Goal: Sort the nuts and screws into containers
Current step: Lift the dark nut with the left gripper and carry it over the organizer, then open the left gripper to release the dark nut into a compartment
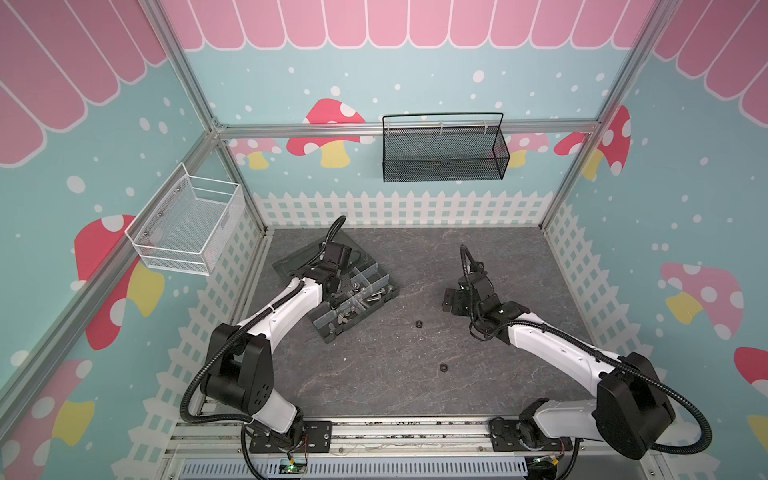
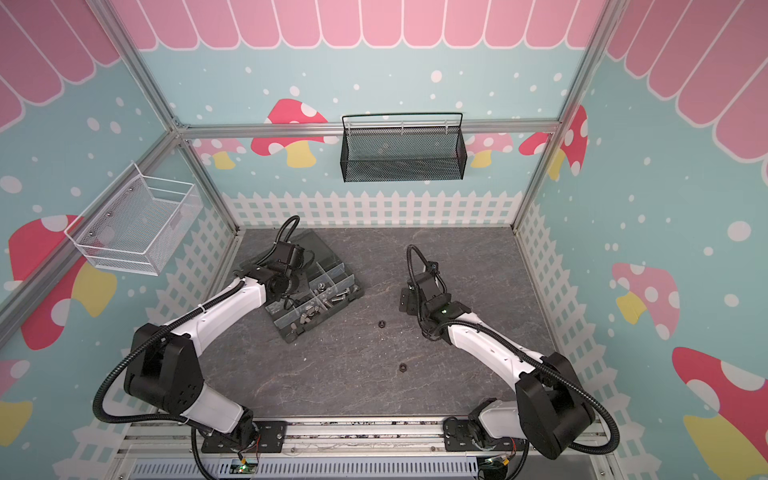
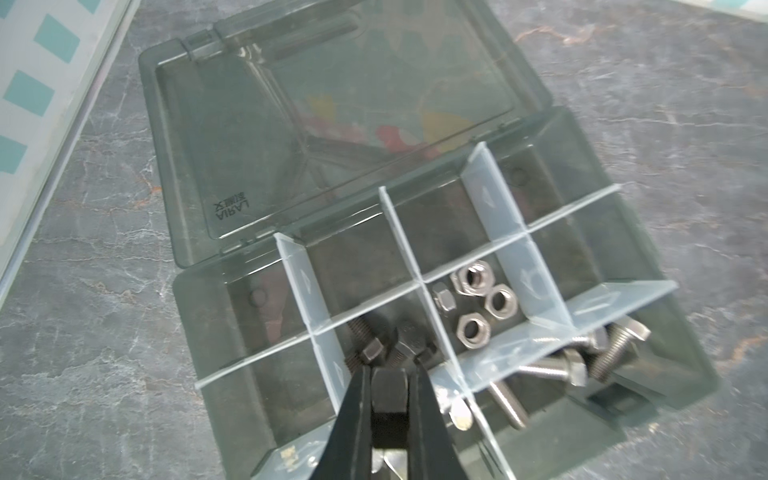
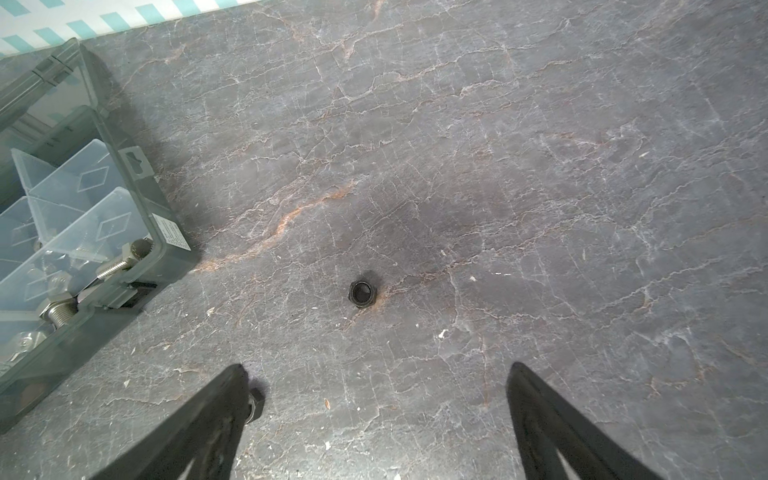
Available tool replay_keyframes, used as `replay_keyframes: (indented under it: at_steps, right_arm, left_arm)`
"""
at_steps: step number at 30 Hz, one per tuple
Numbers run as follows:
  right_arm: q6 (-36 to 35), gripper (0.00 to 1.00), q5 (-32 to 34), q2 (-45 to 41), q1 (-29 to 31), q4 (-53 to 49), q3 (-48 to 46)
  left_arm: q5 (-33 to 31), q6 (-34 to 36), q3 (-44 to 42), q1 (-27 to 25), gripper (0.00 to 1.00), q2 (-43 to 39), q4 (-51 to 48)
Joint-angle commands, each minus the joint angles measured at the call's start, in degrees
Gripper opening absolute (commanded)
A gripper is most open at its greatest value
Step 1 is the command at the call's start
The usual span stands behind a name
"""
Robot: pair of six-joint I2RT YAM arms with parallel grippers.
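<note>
One black hex-head bolt (image 3: 388, 395) is clamped between the closed fingers of the left gripper (image 3: 390, 374), which hangs over the open organizer box (image 3: 195, 316) on the left of the tabletop. The bolt's hex head shows at the fingertip end. The shank seems to run back between the fingers toward the wrist, so I judge that the long axis lies along the fingers with the head aimed down at the cell below, though most of the shank is hidden. That cell already holds black bolts (image 3: 409, 338). Across a clear divider (image 3: 436, 316), the next cell holds silver hex nuts (image 3: 473, 332), and farther along lie silver bolts (image 3: 611, 353).

A good release would keep the tips centred over the black-bolt cell and come down low between the dividers. The fingers should then part slowly, so the bolt drops head first and does not hop across into the nuts.

Out on the table (image 1: 374, 386), a black nut (image 1: 419, 323) and a second black nut (image 1: 443, 367) lie loose. Farther right, the right gripper (image 4: 377, 366) hovers with its fingers spread wide and empty, one nut lying ahead of it and clear of both fingers.
</note>
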Motion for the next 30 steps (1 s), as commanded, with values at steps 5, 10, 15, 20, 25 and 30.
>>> replay_keyframes:
  at_steps: [5, 10, 15, 20, 25, 30]
  right_arm:
    - [0.8, 0.98, -0.1, -0.3, -0.3, -1.4, 1.2]
    - [1.0, 0.98, -0.6, -0.2, -0.3, -1.4, 0.9]
    - [1.4, 0.98, -0.8, -0.3, -0.3, -2.2, 0.7]
    - [1.9, 0.98, -1.0, -0.8, -0.3, -2.3, 0.1]
    - [2.0, 0.98, -1.2, -1.0, -0.4, -2.5, 0.0]
    - [2.0, 0.98, -1.0, -1.0, -0.4, -2.8, 0.1]
  left_arm:
    - [1.9, 1.1, -0.8, 2.5, 0.00, -0.8, -0.6]
    - [2.8, 0.4, -4.3, 4.3, 0.00, -2.4, -1.3]
    - [3.2, -0.5, -8.6, 4.8, 0.00, -4.2, -1.6]
    - [3.0, -1.0, -11.1, 6.1, 0.00, -4.5, -1.5]
    - [2.5, -1.4, -13.1, 6.2, 0.12, -5.3, -1.5]
    - [3.2, -1.6, -13.5, 6.3, 0.41, -7.0, -1.4]
